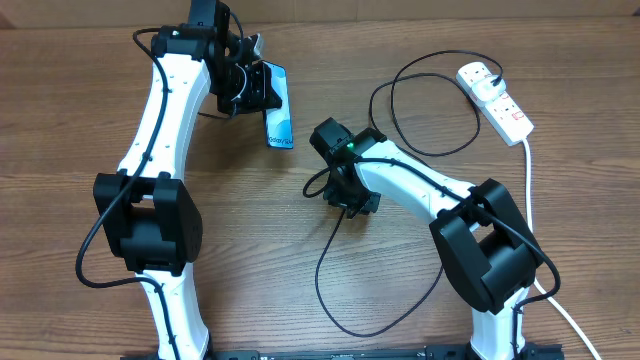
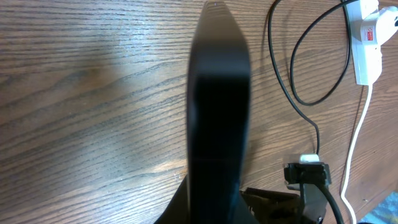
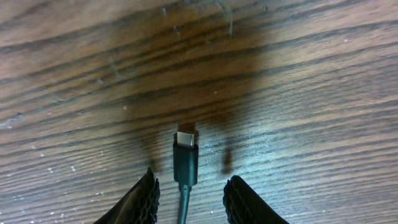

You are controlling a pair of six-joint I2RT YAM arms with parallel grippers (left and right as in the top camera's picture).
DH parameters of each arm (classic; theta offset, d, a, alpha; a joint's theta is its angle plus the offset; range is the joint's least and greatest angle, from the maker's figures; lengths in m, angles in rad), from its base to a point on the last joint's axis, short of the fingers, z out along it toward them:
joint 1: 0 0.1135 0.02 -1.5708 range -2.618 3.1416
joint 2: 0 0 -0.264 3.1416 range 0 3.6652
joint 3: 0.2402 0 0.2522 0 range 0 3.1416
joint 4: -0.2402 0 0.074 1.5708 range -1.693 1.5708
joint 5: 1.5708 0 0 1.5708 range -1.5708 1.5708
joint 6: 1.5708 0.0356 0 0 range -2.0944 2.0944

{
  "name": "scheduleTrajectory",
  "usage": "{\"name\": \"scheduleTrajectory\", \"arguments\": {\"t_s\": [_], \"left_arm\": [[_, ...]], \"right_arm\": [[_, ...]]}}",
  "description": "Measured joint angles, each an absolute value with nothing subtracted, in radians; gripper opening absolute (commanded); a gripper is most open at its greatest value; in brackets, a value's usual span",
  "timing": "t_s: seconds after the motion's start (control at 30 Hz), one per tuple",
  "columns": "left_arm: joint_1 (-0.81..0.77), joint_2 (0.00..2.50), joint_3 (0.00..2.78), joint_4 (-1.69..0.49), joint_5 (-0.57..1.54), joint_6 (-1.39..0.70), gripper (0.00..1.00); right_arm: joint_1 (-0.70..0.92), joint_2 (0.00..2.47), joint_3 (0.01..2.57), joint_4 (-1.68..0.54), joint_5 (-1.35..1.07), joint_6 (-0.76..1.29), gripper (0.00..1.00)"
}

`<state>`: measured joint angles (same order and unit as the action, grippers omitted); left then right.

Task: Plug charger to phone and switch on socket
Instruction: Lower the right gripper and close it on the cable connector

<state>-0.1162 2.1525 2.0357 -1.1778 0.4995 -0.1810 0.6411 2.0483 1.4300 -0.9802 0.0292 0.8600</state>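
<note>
My left gripper at the back of the table is shut on the phone, holding it tilted with its light blue screen showing. The left wrist view shows the phone edge-on as a dark slab. The charger is a thin black cable looping over the table to the white socket at the back right. Its black connector tip lies on the wood between my right gripper's ribbed fingers, a gap on each side. The right gripper is open, low at mid-table.
A thick white cord runs from the socket down the right edge. Cable loops lie between the right arm and the socket. In the left wrist view the socket and the right gripper appear at the right.
</note>
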Motion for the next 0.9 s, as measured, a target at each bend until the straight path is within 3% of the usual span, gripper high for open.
{"name": "scheduleTrajectory", "arguments": {"t_s": [0.9], "left_arm": [[-0.116,2.152,2.036,-1.178,0.500,-0.181,0.04]], "right_arm": [[0.641,2.062,1.419,-0.986,0.015,0.860,0.26]]}}
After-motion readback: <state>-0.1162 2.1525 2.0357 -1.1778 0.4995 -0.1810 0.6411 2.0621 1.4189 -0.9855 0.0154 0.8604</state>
